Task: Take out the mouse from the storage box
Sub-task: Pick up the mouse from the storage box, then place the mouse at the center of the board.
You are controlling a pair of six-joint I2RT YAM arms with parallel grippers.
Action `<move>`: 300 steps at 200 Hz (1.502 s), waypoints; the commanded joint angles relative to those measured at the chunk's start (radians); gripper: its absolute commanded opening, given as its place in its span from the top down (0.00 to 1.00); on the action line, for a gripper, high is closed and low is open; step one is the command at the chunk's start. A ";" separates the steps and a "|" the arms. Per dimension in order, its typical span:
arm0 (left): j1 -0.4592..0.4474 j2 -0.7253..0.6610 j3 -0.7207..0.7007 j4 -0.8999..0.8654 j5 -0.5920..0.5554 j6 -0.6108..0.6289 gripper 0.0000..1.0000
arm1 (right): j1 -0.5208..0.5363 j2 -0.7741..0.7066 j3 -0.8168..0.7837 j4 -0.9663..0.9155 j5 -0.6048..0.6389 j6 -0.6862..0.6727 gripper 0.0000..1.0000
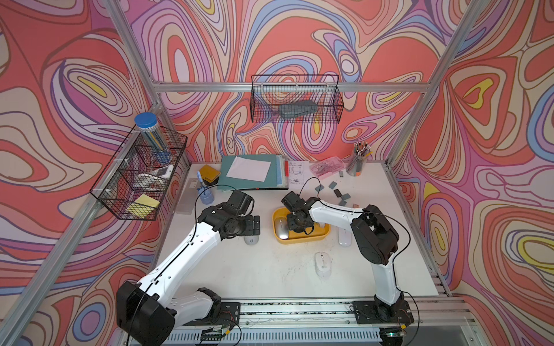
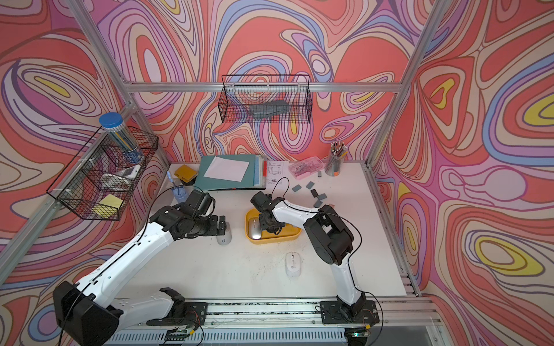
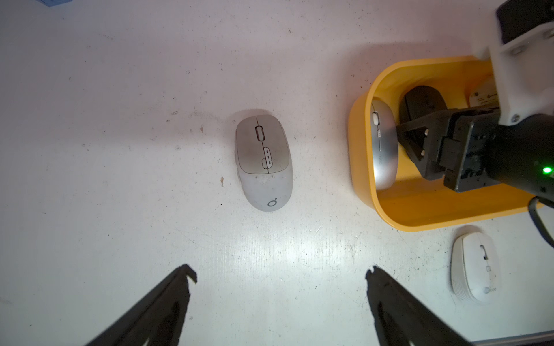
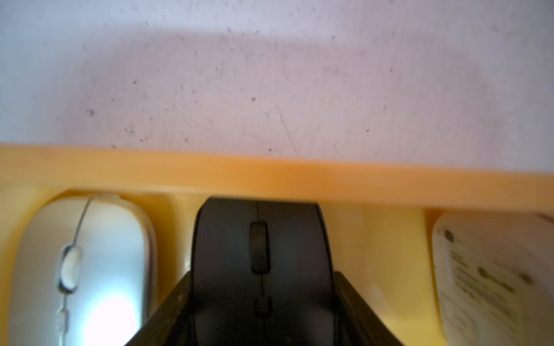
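Both top views: the box (image 1: pixel 311 238) is located on the table (image 1: pixel 269 269), right gripper (image 1: pixel 295 226) inside it. Left wrist: the left gripper (image 3: pixel 279 271) is held apart. Right wrist: the black mouse (image 4: pixel 260 239) is clamped by the right gripper, within the box.

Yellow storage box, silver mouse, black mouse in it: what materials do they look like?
The storage box looks like moulded plastic: opaque yellow, smooth, rounded corners. The silver mouse has a satin metallic-looking shell with bright glare, possibly painted plastic. The black mouse seems matte plastic, almost no reflection.
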 commanded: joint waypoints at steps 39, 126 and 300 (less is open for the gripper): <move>0.006 -0.010 0.019 -0.001 -0.009 0.004 0.04 | -0.007 -0.074 -0.043 0.034 0.037 0.019 0.46; 0.007 -0.027 0.014 0.001 -0.004 0.001 0.04 | 0.070 -0.358 -0.065 -0.081 0.064 0.083 0.48; 0.007 -0.027 0.010 0.005 0.016 0.000 0.04 | 0.435 -0.305 -0.383 -0.112 0.029 0.463 0.44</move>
